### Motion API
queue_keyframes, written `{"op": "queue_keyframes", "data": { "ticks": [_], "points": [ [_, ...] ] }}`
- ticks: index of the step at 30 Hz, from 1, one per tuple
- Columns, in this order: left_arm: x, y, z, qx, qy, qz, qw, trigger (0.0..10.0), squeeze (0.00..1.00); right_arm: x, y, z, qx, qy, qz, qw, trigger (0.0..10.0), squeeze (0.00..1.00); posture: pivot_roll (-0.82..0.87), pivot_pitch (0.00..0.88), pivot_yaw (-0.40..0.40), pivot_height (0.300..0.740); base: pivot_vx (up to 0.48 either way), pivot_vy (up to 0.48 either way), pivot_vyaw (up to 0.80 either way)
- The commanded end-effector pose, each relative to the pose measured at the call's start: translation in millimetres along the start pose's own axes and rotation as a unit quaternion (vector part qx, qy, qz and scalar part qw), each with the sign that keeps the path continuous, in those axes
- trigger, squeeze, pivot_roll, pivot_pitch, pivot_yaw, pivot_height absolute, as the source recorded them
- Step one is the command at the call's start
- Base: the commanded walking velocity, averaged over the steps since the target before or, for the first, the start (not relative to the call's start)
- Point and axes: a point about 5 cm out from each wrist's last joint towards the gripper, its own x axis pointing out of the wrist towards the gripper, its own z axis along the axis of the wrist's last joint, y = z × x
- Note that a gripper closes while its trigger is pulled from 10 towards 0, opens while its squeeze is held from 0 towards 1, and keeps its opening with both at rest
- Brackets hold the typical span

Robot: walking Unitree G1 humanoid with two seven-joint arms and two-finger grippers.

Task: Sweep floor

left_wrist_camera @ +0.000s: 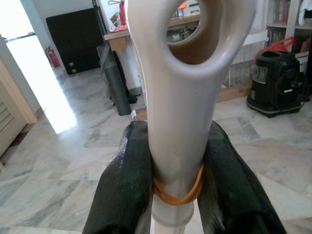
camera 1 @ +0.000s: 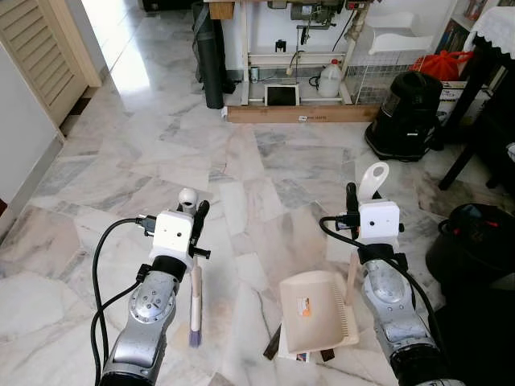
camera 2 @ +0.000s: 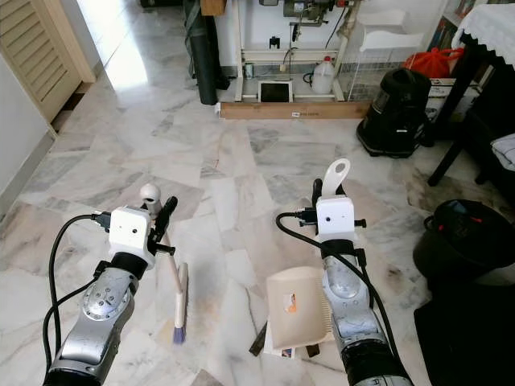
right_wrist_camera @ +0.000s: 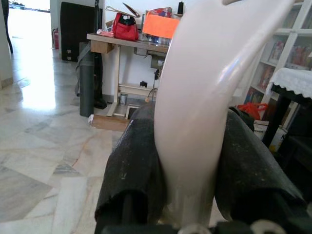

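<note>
Left hand (left_wrist_camera: 178, 190) grips brush (camera 1: 195, 305) — right (right_wrist_camera: 195, 190), dustpan (camera 1: 318, 310).

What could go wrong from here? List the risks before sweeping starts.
The brush hangs from the left hand by its handle tip alone; sweeping pressure might twist it loose.

The dustpan, held in the right hand, sits above the floor, so dust could pass under it.

The black bin stands close beside the right arm.

We record a home interior. Marble floor (camera 1: 265, 169), louvred door (camera 1: 40, 56), bookshelves (right_wrist_camera: 273, 63), and a cluttered worktable (right_wrist_camera: 122, 44) ahead of the grippers.
</note>
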Motion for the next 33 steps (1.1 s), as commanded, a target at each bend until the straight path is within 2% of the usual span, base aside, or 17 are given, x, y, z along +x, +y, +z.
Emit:
{"op": "queue_keyframes", "data": {
  "ticks": [1, 20, 33],
  "points": [
    [3.9, 4.0, 9.3, 0.01, -0.019, 0.001, 1.0, 10.0, 0.0, 5.2, -0.6, 11.0, 0.0, -0.024, -0.001, 1.0, 10.0, 0.0, 0.04, 0.117, 0.03, 0.74, 0.0, 0.0, 0.0],
    [6.0, 9.4, 9.0, 0.015, -0.017, -0.003, 1.0, 10.0, 0.0, 5.3, -0.9, 10.5, 0.002, -0.022, -0.01, 1.0, 10.0, 0.0, 0.02, 0.131, 0.057, 0.74, 0.0, 0.0, 0.0],
    [3.7, 10.6, 8.2, 0.013, -0.015, 0.003, 1.0, 10.0, 0.0, 6.3, -0.5, 10.5, 0.002, -0.02, -0.005, 1.0, 10.0, 0.0, 0.02, 0.139, 0.047, 0.74, 0.0, 0.0, 0.0]
  ]
}}
